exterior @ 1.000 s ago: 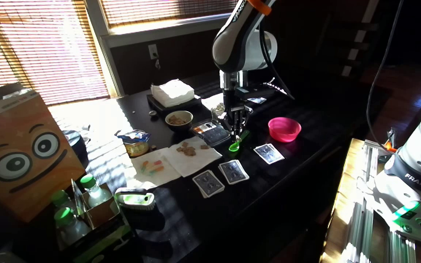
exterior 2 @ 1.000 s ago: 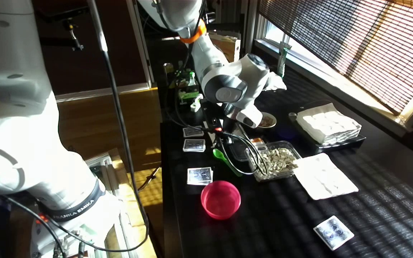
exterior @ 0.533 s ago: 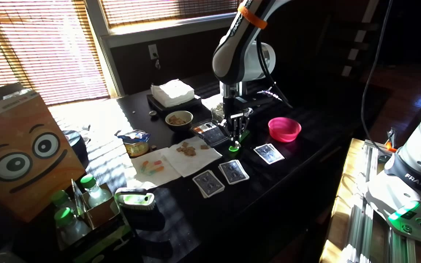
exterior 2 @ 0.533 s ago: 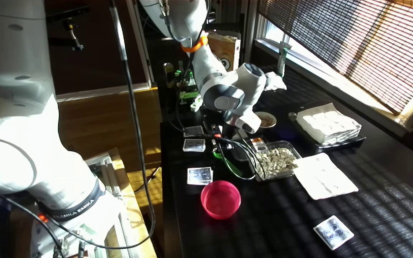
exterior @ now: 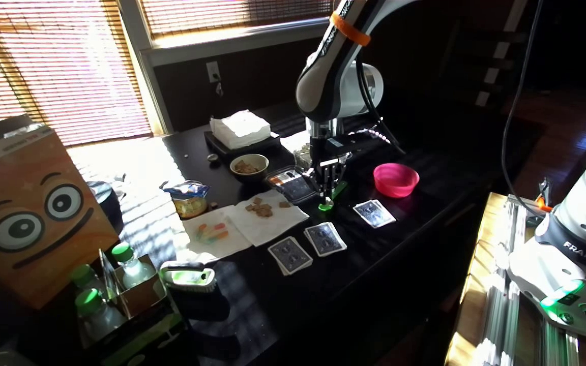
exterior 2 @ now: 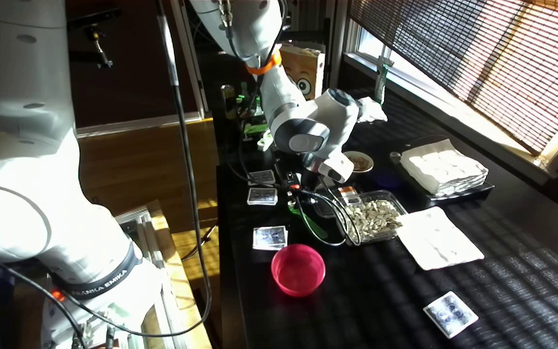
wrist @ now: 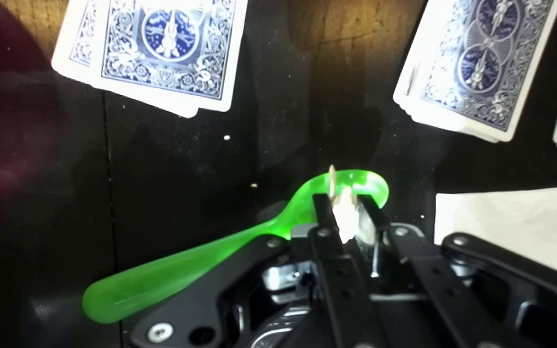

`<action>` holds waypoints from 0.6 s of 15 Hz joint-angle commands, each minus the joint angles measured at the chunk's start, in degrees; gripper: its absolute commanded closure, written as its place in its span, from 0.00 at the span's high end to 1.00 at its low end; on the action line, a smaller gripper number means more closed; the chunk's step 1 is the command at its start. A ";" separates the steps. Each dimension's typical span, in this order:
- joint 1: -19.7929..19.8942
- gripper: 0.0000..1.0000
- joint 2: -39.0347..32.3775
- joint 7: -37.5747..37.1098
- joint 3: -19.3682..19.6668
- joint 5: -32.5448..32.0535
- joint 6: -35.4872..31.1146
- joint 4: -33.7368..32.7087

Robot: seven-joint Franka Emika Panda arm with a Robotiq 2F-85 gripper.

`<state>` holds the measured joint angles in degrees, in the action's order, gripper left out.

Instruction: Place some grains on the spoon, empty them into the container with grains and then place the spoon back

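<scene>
Left of the claw (wrist: 345,205), in an exterior view, card stacks (exterior 2: 262,196) lie flat on the table (exterior 2: 366,310). Keep the approach clear of them.

At the claw: the wrist view shows the fingers together on a small pinch of pale grains (wrist: 346,220). One thin grain shows ahead of the tips; whether it is gripped or loose cannot be told. Directly beneath the tips is the scoop end of the spoon (wrist: 211,256), whose handle runs away to the left in that view. Contact between tips and scoop cannot be confirmed.

Step in hand, as judged: depositing the grains on the spoon.
1. Centre the pinch over the scoop's hollow, not its rim.
2. Lower only until the tips sit just inside the hollow; pressing on the rim may tip or slide a light spoon.
3. Part the fingers slowly, no wider than release requires, so that neither pushes the scoop sideways.
4. Lift straight up, then check that no grain clings to the tips.

Below the claw in an exterior view, a pink bowl (exterior 2: 303,288) stands well apart; right of the claw is the container with grains (exterior 2: 375,238), and beyond it white paper (exterior 2: 436,240). Emptying the spoon into the container, then setting it back, appears to remain.
</scene>
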<state>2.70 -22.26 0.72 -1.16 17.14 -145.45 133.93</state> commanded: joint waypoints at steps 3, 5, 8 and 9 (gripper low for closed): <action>0.61 0.04 -0.70 0.10 -0.58 -0.04 -1.10 -0.38; 0.56 0.04 -0.82 0.05 -0.53 -0.18 -1.05 -0.37; 0.62 0.04 -1.00 0.02 -0.47 -0.20 -0.98 -0.39; 0.67 0.04 -1.05 0.10 -0.51 -0.12 -1.04 -0.40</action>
<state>2.75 -22.49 0.72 -1.16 17.14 -145.80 133.93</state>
